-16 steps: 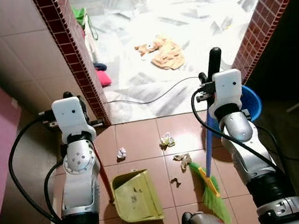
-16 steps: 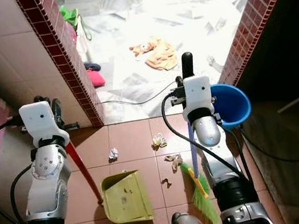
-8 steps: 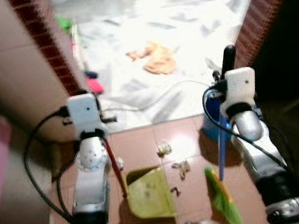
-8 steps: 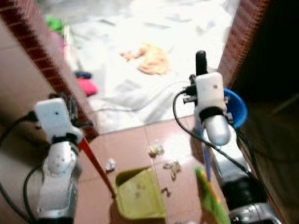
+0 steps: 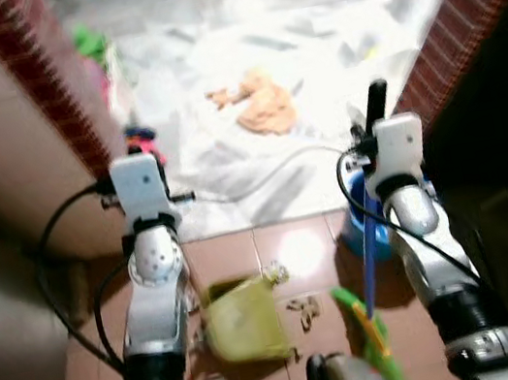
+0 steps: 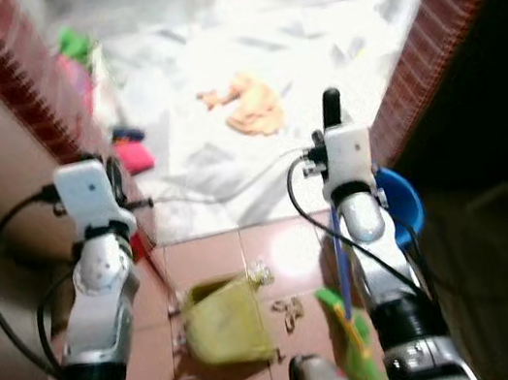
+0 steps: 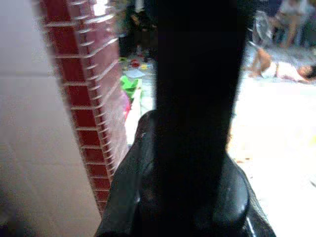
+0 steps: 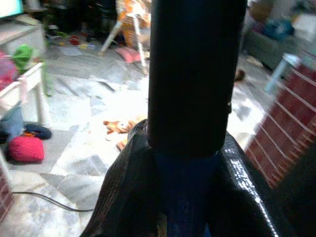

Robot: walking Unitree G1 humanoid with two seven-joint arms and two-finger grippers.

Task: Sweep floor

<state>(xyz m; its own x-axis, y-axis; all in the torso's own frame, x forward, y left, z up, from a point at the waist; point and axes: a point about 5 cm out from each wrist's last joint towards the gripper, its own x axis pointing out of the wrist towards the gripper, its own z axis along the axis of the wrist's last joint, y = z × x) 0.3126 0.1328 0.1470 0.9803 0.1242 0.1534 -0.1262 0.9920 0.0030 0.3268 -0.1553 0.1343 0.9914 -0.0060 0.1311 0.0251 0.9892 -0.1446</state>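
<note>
Red tiled floor (image 5: 294,252) underfoot, white marble floor (image 5: 305,33) beyond at 12 o'clock. On the tiles: yellow-green dustpan (image 5: 243,322), scraps of litter (image 5: 306,307) just beside it at 3 o'clock, green broom head (image 5: 373,336) further right, blue bucket (image 6: 402,203). On the marble: orange cloth (image 5: 264,109), black cable (image 5: 271,172).

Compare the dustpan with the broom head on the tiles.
The dustpan is pale yellow-green and broad; the broom head is brighter green and narrow. The dustpan sits before the left arm, the broom head below the right arm, on a blue handle. Both rest on the reddish tiles, with litter scraps between them.
</note>
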